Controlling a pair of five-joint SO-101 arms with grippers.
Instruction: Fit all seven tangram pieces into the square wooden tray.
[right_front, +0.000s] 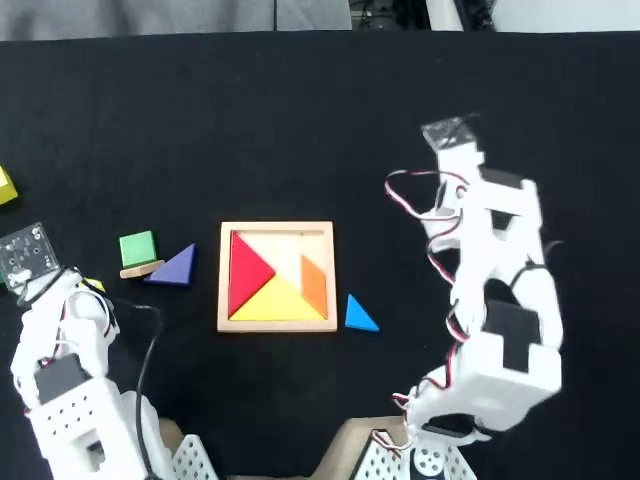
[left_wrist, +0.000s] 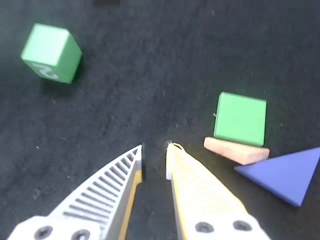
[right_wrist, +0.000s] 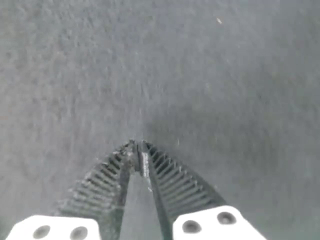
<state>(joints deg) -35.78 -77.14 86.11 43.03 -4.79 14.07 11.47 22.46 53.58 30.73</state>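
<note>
The square wooden tray (right_front: 276, 326) lies mid-table and holds a red triangle (right_front: 247, 264), a yellow triangle (right_front: 278, 301) and an orange piece (right_front: 314, 281). A blue triangle (right_front: 360, 314) rests just right of the tray. To its left sit a green square (right_front: 137, 246) (left_wrist: 240, 119), a tan piece (left_wrist: 235, 151) and a purple triangle (right_front: 175, 266) (left_wrist: 285, 172). My left gripper (right_front: 88, 284) (left_wrist: 154, 149) hovers a little way from the green square, fingers slightly open, holding nothing. My right gripper (right_front: 450, 130) (right_wrist: 136, 146) is shut and empty over bare cloth, far right of the tray.
A green cube (left_wrist: 51, 52) stands apart from the pieces on the black cloth. A yellow block (right_front: 5, 186) sits at the table's far left edge. The right arm's body (right_front: 495, 300) rises over the right side of the table.
</note>
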